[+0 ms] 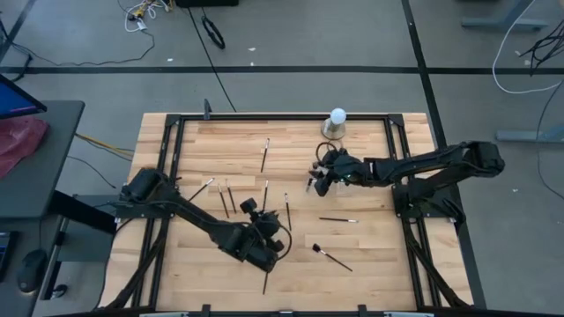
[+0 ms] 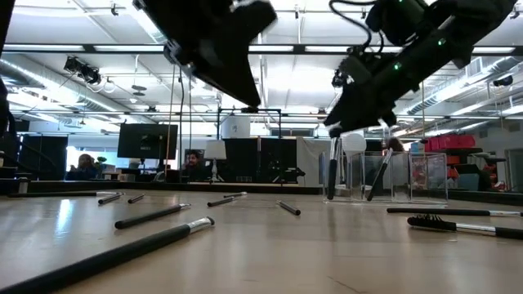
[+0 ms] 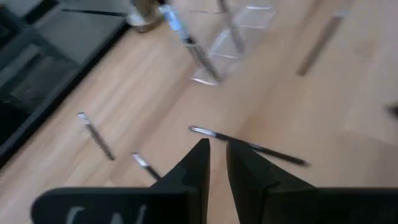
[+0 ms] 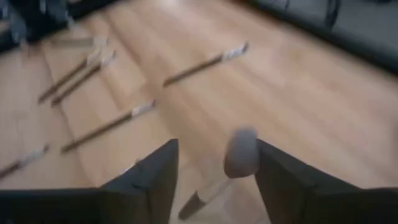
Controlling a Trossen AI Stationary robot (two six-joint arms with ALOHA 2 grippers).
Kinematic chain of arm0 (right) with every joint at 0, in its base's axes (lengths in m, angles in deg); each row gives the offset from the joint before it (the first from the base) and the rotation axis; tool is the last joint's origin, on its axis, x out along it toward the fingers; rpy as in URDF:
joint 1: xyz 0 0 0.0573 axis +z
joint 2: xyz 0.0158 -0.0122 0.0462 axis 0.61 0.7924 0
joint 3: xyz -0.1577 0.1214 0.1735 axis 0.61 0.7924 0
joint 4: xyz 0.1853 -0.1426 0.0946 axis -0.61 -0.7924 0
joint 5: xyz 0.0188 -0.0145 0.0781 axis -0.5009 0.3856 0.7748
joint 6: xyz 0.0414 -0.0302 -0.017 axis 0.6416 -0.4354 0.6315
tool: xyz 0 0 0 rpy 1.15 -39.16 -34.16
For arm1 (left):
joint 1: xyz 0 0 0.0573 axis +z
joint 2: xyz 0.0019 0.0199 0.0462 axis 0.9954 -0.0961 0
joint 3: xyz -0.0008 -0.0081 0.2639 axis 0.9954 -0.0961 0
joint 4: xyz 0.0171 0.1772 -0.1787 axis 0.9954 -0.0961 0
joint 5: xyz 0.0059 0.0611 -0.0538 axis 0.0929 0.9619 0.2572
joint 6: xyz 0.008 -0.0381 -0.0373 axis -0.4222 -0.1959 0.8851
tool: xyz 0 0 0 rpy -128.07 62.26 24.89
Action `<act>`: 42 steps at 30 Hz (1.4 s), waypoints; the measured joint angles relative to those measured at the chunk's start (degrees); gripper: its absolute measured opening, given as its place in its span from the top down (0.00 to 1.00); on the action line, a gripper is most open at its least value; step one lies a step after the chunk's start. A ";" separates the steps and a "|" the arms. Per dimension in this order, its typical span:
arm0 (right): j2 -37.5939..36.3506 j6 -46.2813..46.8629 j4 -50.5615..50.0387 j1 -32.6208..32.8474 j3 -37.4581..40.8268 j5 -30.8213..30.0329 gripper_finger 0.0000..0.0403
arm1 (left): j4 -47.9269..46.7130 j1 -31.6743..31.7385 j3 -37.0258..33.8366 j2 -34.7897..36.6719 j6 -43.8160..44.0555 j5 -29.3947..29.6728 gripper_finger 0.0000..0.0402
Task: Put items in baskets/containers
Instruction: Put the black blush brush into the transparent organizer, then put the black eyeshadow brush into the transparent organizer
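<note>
– If you crouch to table height, where is the clear plastic holder [image 2: 391, 176]?
– Far right side of the wood table [image 2: 270, 253]. Two makeup brushes [image 2: 333, 167] stand in it, leaning. A white ball [image 2: 353, 143] shows just behind it, and the right gripper [image 2: 350, 122] hangs directly above.
– And nearer us?
– Loose brushes lie flat. A long dark-handled brush [image 2: 106, 253] is closest and a fluffy-headed brush [image 2: 458, 224] is off to the right. The left gripper [image 2: 245, 96] hangs above the middle. People sit at monitors [image 2: 147, 140] in the room behind.
– From overhead?
– The right arm reaches in to a spot just in front of the ball on its grey base. The left arm stretches across the near half, with brushes scattered around it. One brush handle pokes out from under that arm. A black frame borders the tabletop.
– The left wrist camera?
– One brush lies crosswise just past the left gripper's tip, and I see nothing held. That gripper is nearly closed. The holder sits farther off, with two more brushes off to one side.
– The right wrist camera?
– Its fingers [image 4: 155, 171] are spread wide, gripping nothing. A soft grey brush head [image 4: 241, 154] rises between them, touching neither. Beyond it, five or so brushes lie on the wood.
</note>
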 joint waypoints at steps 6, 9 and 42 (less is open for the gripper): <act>-7.24 -0.43 -0.36 1.19 0.00 -3.85 0.41 | -2.15 -4.54 -0.04 1.68 -1.90 -2.19 0.86; -10.19 -3.31 2.03 5.49 -0.04 -3.84 0.43 | -6.10 -7.10 -0.06 1.73 1.64 -0.83 0.86; 21.92 -13.11 38.41 39.40 -0.02 -15.57 0.67 | 40.11 25.27 -37.29 13.79 0.90 -8.78 0.44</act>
